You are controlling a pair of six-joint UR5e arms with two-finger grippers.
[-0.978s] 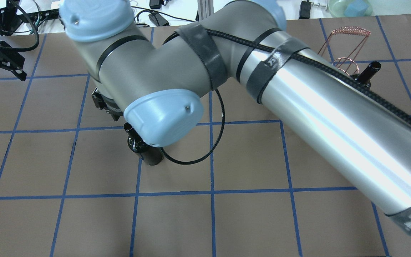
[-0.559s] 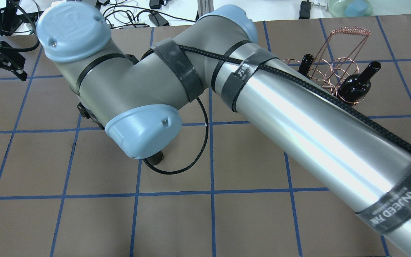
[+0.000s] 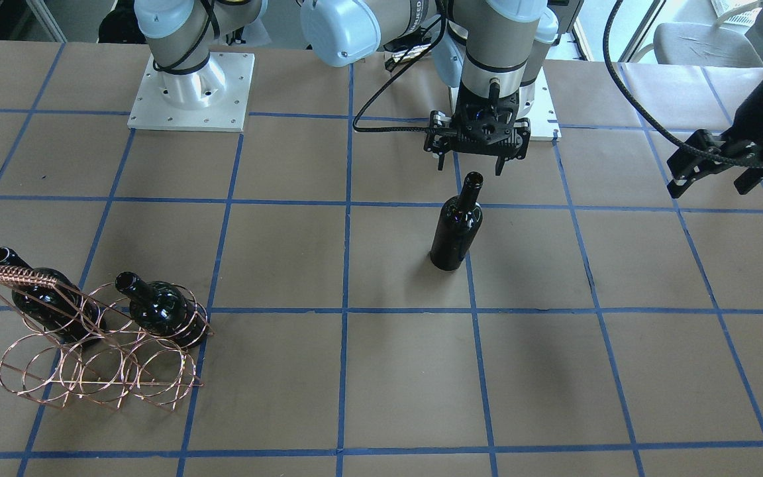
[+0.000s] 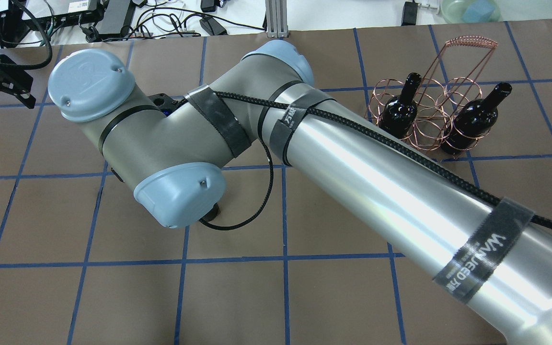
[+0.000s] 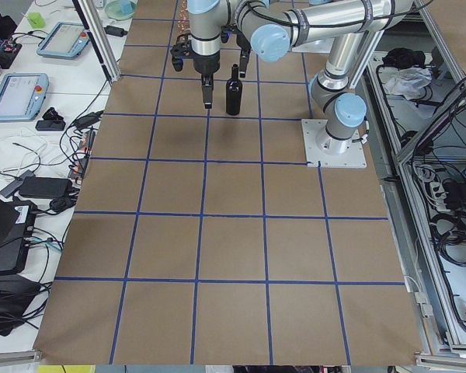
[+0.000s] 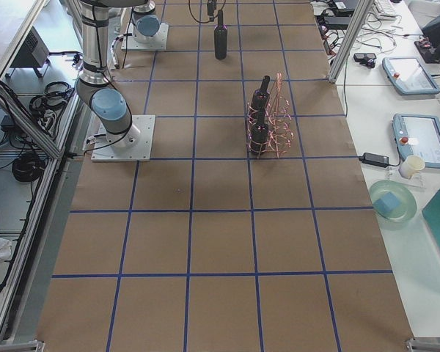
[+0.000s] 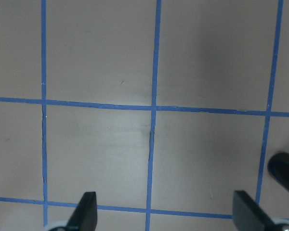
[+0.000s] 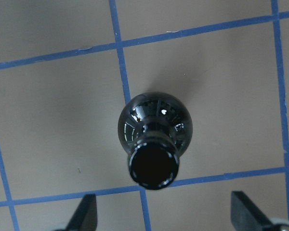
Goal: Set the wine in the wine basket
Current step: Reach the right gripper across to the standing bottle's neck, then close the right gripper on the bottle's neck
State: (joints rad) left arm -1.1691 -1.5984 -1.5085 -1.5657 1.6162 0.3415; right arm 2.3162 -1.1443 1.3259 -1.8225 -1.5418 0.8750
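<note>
The glossy near-black glass wine bottle stands upright and alone on the brown paper tabletop with its blue tape grid, a little right of centre in the front-facing view, its base just beside a blue line. Directly over its open mouth hangs the right gripper, pointing down with its fingers spread wide and touching nothing. From the right wrist camera the mouth sits low in the frame, between the two fingertips side to side and just above them in the picture. In the overhead view the arm's wrist hides nearly all of the bottle.

The left gripper hovers at the right edge of the front-facing view, well apart from the bottle, likewise spread and empty.

Far off at lower left stands the copper-coloured wire basket, with two more dark bottles upright in its farther row of rings.
</note>
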